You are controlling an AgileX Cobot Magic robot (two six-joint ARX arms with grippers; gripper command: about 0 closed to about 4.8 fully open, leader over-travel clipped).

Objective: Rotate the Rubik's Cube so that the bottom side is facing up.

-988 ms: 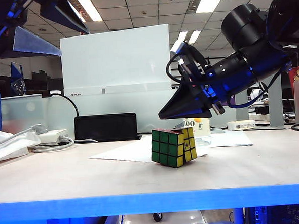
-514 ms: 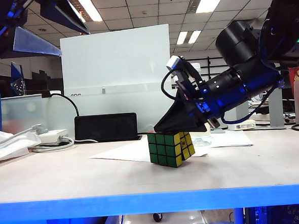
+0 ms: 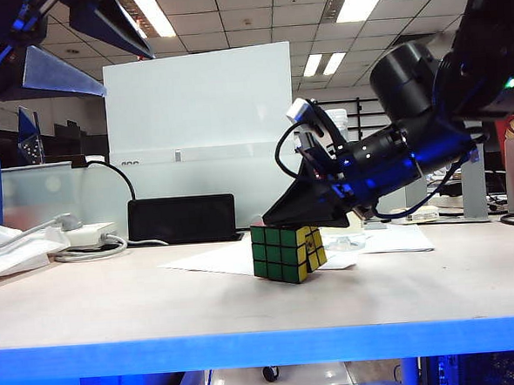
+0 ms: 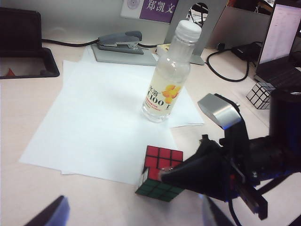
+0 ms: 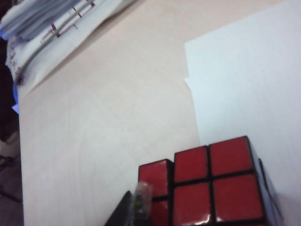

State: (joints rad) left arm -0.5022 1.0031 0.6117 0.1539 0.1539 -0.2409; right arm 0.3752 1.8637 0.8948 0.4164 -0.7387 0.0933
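Two grippers were seen. The right gripper (image 3: 272, 219), jaws closed and empty, was pressed tip-first against the top edge of the cube (image 3: 288, 252), which sat tilted on the table (image 3: 115, 301) at the near edge of the paper (image 4: 94, 122), red face up, green toward the exterior camera, yellow to its right. The left gripper (image 3: 82, 46) was held high at the left of the exterior view, jaws wide apart, nothing between them. A bottle (image 4: 168, 77) stood on the paper just behind the cube, partly hidden by the right arm in the exterior view. A stapler (image 4: 120, 40) lay beyond the paper, and a second small cube (image 4: 260, 94) was seen well off to the side.
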